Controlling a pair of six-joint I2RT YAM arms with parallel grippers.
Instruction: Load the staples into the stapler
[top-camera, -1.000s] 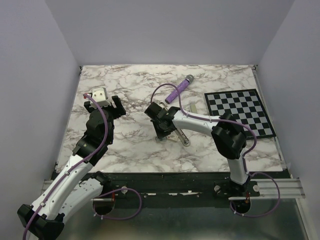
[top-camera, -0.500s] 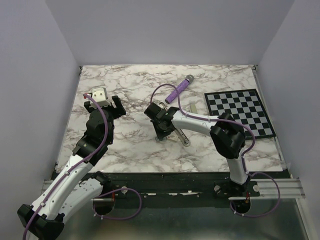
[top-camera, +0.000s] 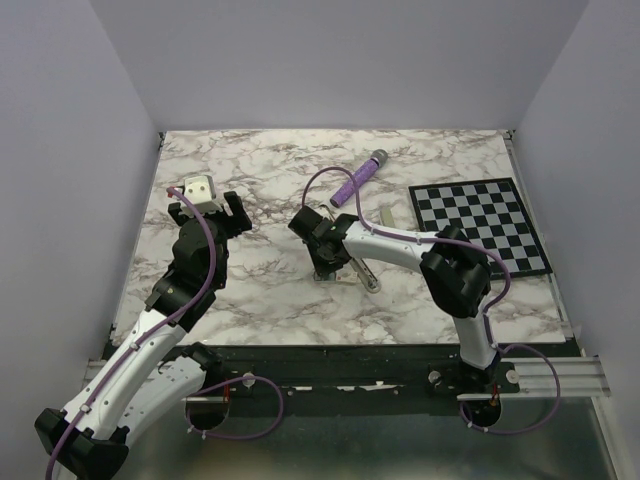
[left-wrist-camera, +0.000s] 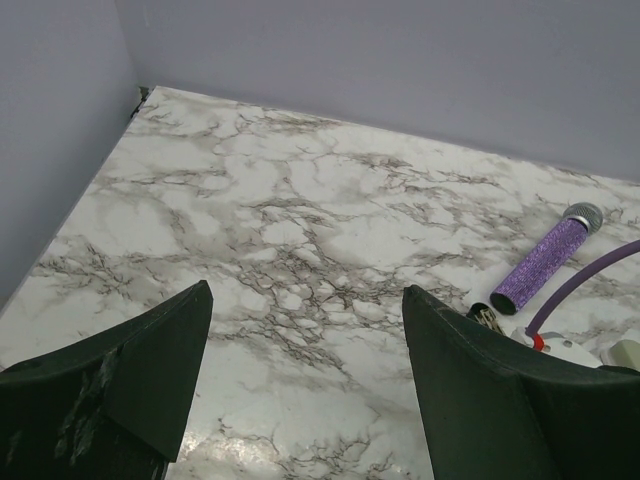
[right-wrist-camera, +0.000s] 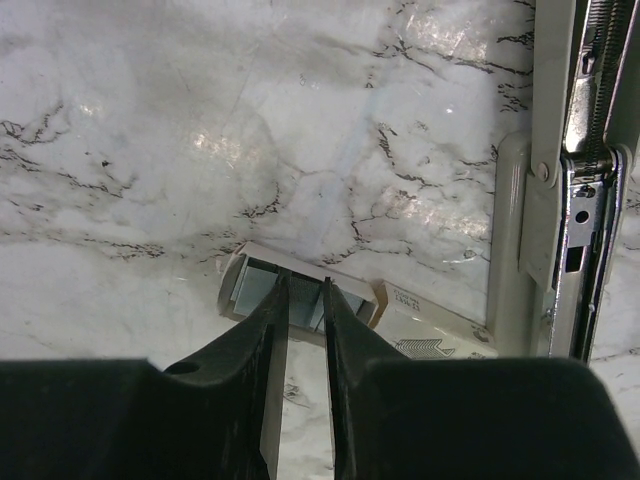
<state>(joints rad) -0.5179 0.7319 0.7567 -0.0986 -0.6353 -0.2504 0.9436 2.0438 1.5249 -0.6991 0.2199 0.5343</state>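
Note:
The stapler (top-camera: 366, 273) lies opened flat mid-table; in the right wrist view its beige arm (right-wrist-camera: 515, 250) and metal rail (right-wrist-camera: 590, 170) run along the right. A cream-white staple box (right-wrist-camera: 430, 322) lies open beside it, with grey staples (right-wrist-camera: 252, 287) inside. My right gripper (right-wrist-camera: 306, 280) points down into the box, its narrow jaws slightly open over the grey staples; it also shows in the top view (top-camera: 325, 266). My left gripper (left-wrist-camera: 306, 290) is open and empty, held above the far left of the table (top-camera: 208, 212).
A purple cylinder with a grey tip (top-camera: 358, 177) lies behind the stapler, also in the left wrist view (left-wrist-camera: 545, 265). A checkerboard mat (top-camera: 480, 225) lies at the right. A small beige piece (top-camera: 386, 214) sits beside the mat. Grey walls enclose the marble table.

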